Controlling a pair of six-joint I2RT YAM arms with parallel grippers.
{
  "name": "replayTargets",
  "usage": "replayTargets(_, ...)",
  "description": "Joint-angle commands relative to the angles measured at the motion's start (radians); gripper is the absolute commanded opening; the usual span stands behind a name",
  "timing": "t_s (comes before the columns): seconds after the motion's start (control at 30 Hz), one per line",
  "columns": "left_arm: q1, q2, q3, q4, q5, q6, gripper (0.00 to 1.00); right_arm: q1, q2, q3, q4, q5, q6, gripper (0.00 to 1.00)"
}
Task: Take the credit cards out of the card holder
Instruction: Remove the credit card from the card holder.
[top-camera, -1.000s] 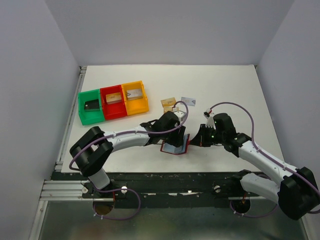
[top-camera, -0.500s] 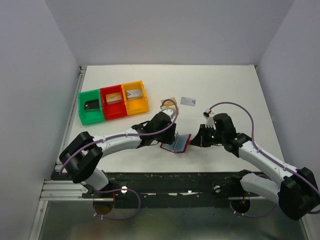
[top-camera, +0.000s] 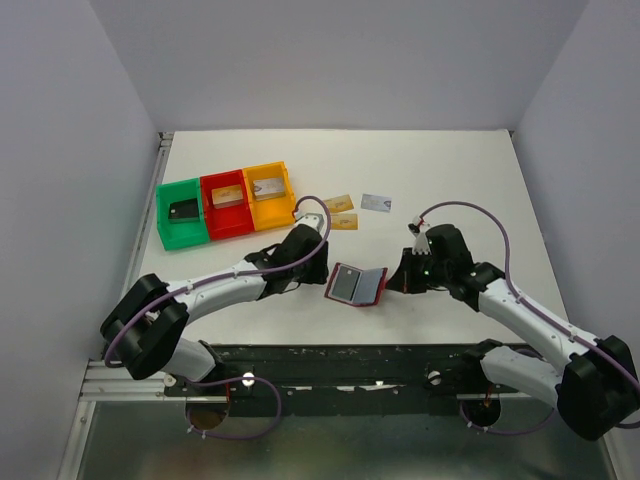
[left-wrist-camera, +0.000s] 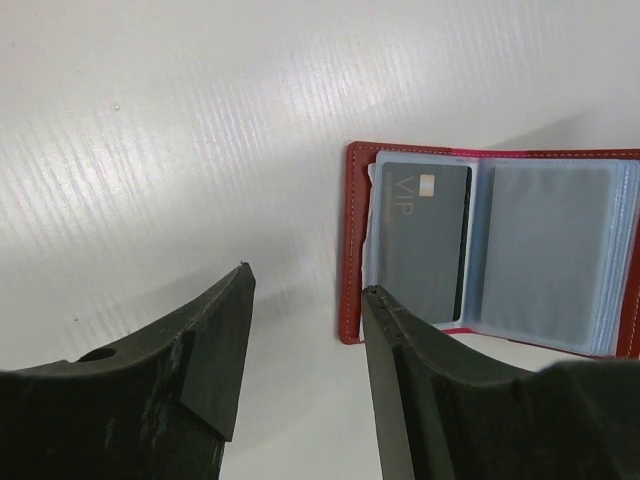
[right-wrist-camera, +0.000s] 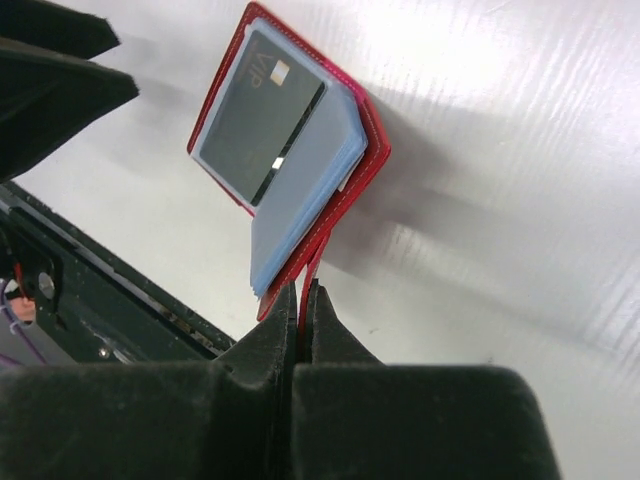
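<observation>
Left arm: rounded white tubular shells are alternating with bulky black joint housings.
Right arm: the same white links and black joints are showing, with a large black shoulder block at the near end.
Purple cable: a thin one is looping off each arm and running along the white links, ending in a small white plug near the wrist.
Left gripper: two matte black fingers are tapering to blunt wedge tips, and their flat faces are showing scuffs and faint streaks.
Right gripper: slim black fingers are rising from a broad, boxy black body.
</observation>
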Motion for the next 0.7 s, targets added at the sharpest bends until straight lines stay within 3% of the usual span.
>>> replayTargets(0.0, 0.005, -0.051, -0.014, 0.037, -0.030, -0.013, 0.60, -0.002, 0.027, 0.068, -0.106, 0.106, -0.029, 0.00)
replayTargets(0.07, 0.008, -0.056, -0.020, 0.071, -0.004, -0.010, 0.59, -0.002, 0.041, 0.085, -0.135, 0.140, -0.026, 0.03)
replayTargets(0.13, 0.008, -0.052, -0.020, 0.083, 0.013, -0.011, 0.58, -0.002, 0.052, 0.101, -0.159, 0.171, -0.026, 0.14)
replayTargets(0.27, 0.008, -0.051, -0.014, 0.091, 0.035, -0.010, 0.57, -0.002, 0.064, 0.145, -0.221, 0.247, -0.023, 0.46)
replayTargets(0.33, 0.008, -0.054, -0.009, 0.091, 0.044, -0.010, 0.57, -0.002, 0.066, 0.174, -0.254, 0.295, -0.024, 0.54)
replayTargets(0.53, 0.006, -0.072, 0.012, 0.108, 0.107, -0.002, 0.57, -0.002, 0.040, 0.262, -0.321, 0.370, -0.053, 0.57)
replayTargets(0.67, 0.006, -0.057, 0.003, 0.226, 0.231, 0.003, 0.52, -0.002, 0.003, 0.191, -0.137, 0.127, -0.034, 0.54)
